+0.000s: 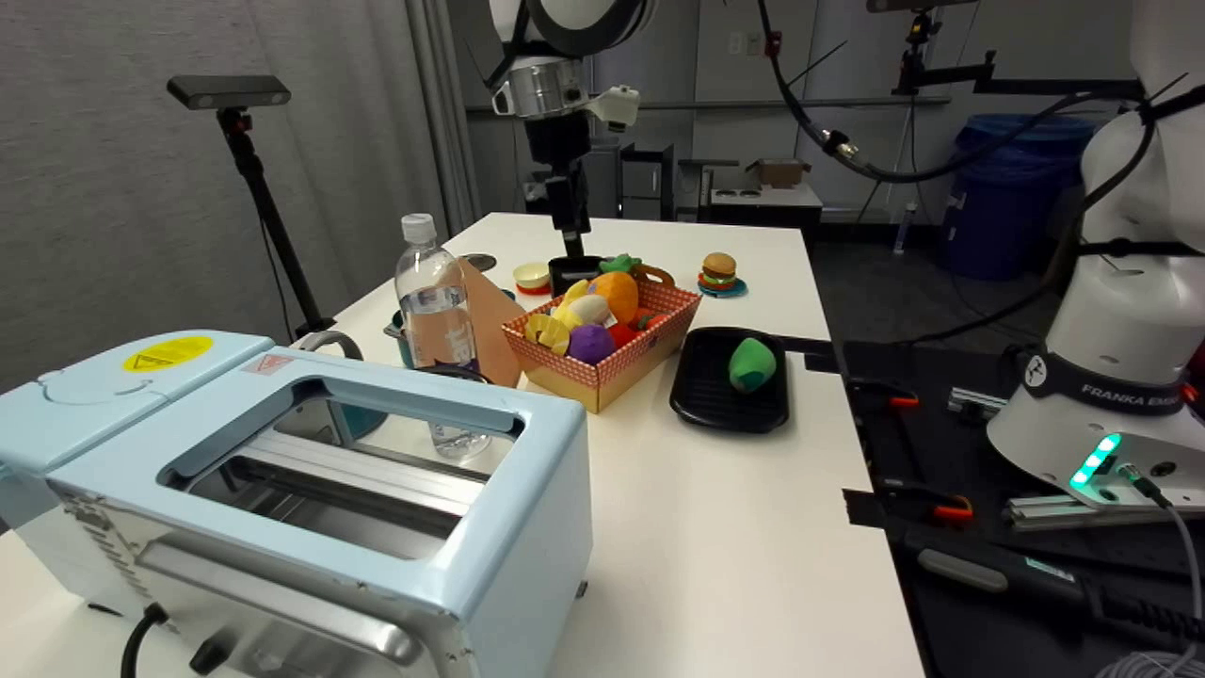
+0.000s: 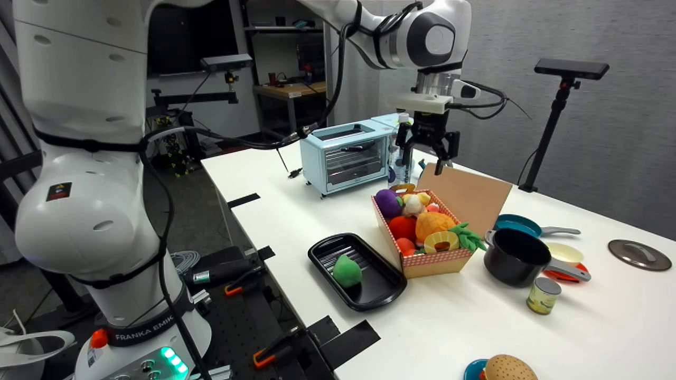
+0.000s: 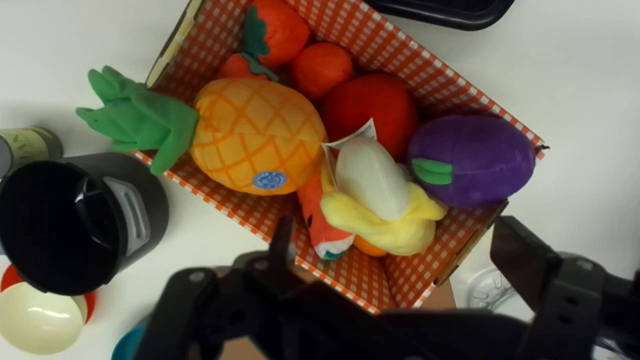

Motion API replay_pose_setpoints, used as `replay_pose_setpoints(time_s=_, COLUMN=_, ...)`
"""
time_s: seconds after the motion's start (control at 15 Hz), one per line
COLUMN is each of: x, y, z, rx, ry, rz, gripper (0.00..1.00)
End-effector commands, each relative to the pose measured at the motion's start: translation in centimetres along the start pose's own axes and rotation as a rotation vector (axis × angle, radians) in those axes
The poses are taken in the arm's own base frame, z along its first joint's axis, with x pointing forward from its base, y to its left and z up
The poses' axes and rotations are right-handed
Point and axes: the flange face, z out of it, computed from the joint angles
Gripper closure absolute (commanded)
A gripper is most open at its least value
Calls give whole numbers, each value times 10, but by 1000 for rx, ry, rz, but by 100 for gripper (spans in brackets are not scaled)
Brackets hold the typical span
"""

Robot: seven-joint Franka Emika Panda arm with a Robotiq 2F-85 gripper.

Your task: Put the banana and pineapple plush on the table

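Note:
The pineapple plush (image 3: 260, 135), orange with green leaves, lies in the basket (image 2: 438, 268), its leaves over the rim. It also shows in both exterior views (image 1: 618, 296) (image 2: 433, 224). The banana (image 3: 372, 180), yellow peel around a whitish middle, lies in the basket between the pineapple and a purple toy (image 3: 470, 157). It also shows in both exterior views (image 1: 586, 309) (image 2: 414, 203). My gripper (image 3: 394, 232) is open and empty above the basket, touching nothing; it also shows in an exterior view (image 2: 422, 164). The white table (image 2: 422, 322) bears the basket.
The basket's brown lid (image 2: 465, 198) stands up behind it. A clear bottle (image 1: 438, 325) and a blue toaster oven (image 1: 527, 490) stand nearby. A black tray (image 2: 372, 266) holds a green toy (image 2: 347, 271). A black pot (image 2: 516, 258) and a can (image 2: 544, 295) are beside the basket.

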Motion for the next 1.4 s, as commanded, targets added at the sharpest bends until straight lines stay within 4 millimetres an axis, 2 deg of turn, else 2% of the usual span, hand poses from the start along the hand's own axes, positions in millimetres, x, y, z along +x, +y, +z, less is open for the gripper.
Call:
replay_pose_setpoints(time_s=0.0, x=18, y=0, z=4, rx=-25, ry=-11, rz=-33, gripper=0)
replay_pose_setpoints(time_s=0.6, x=35, y=9, z=39, rx=-60, ry=-49, rz=-34, gripper=0)
replay_pose_setpoints(time_s=0.93, x=27, y=10, z=57, rx=-77, ry=-90, rz=-47, gripper=0)
replay_pose_setpoints(time_s=1.33, x=11, y=2, z=84, rx=-56, ry=-158, rz=-71, gripper=0)
